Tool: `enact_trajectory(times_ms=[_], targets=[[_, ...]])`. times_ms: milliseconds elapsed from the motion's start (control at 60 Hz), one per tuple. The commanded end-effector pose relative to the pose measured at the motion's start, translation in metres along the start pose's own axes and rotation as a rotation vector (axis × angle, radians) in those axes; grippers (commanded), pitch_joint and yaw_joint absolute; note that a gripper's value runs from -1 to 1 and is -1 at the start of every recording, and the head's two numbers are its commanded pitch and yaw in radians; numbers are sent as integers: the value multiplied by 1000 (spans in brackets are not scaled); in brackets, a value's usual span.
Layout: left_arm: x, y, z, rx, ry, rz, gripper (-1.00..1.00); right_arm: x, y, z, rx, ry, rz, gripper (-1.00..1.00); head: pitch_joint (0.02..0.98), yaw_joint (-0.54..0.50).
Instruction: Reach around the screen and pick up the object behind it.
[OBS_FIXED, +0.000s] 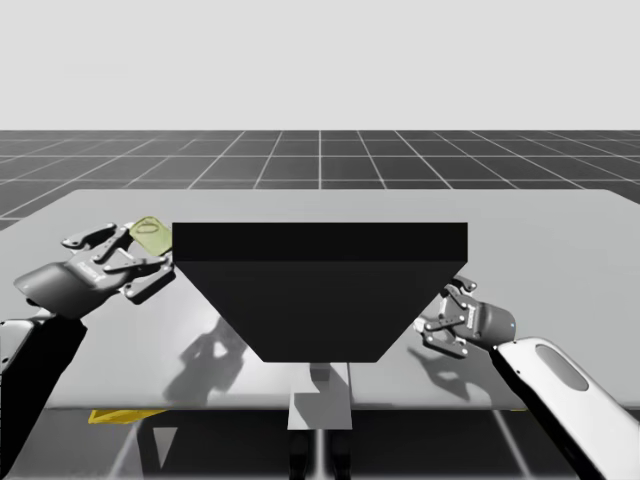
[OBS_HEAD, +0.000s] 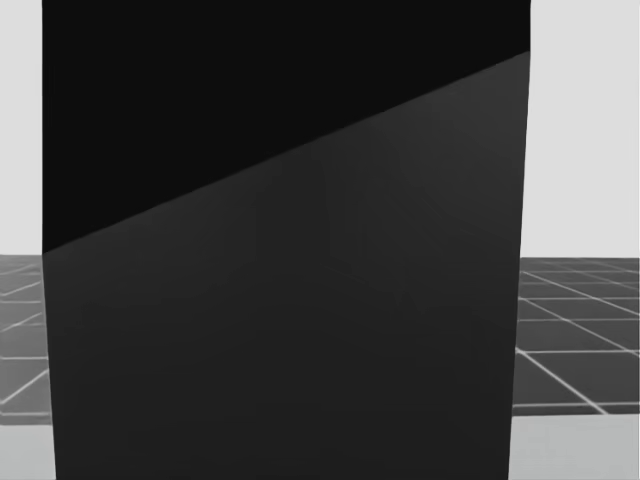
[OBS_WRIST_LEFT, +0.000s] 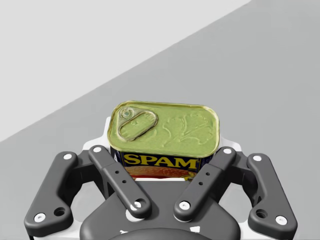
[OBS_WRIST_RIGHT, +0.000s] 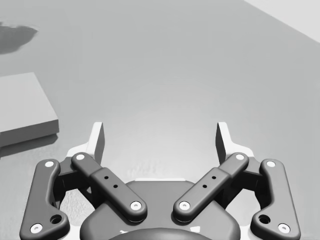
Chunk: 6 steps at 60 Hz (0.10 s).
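the rectangular can (OBS_WRIST_LEFT: 165, 132) sits clamped in my left gripper (OBS_WRIST_LEFT: 164, 150), one finger pressed to each of its short sides. its yellow-green lid faces the wrist camera with the pull tab (OBS_WRIST_LEFT: 136, 124) flat and the lid sealed, so whatever is inside is hidden; a blue side wall shows under the lid. in the high view the can (OBS_FIXED: 150, 235) is at the left end of the dark screen (OBS_FIXED: 320, 290), just beside its upper left corner, with my left gripper (OBS_FIXED: 140, 252) reaching in from the left. whether the can is clear of the grey table (OBS_FIXED: 560, 240) i cannot tell.

the screen stands broad across the middle of the table, and from my head it (OBS_HEAD: 290, 300) blocks nearly everything ahead.

my right gripper (OBS_FIXED: 445, 320) hangs near the screen's lower right edge, apart from it. its fingers (OBS_WRIST_RIGHT: 160, 140) are spread wide with only bare table between them, and a pale flat slab (OBS_WRIST_RIGHT: 25, 107) lies off to one side.
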<state>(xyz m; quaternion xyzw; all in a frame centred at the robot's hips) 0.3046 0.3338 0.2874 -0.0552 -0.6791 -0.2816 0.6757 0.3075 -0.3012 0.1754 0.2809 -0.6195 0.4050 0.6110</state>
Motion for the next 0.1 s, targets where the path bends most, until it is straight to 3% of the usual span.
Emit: enact_trajectory(times_ms=[17, 100], targets=[[90, 17, 5, -22, -207, -99, 1000, 0, -4, 1, 5, 23, -11, -1000, 108, -44], [112, 17, 9, -7, -247, -131, 1000, 0, -5, 2, 1, 20, -10, -1000, 107, -45]])
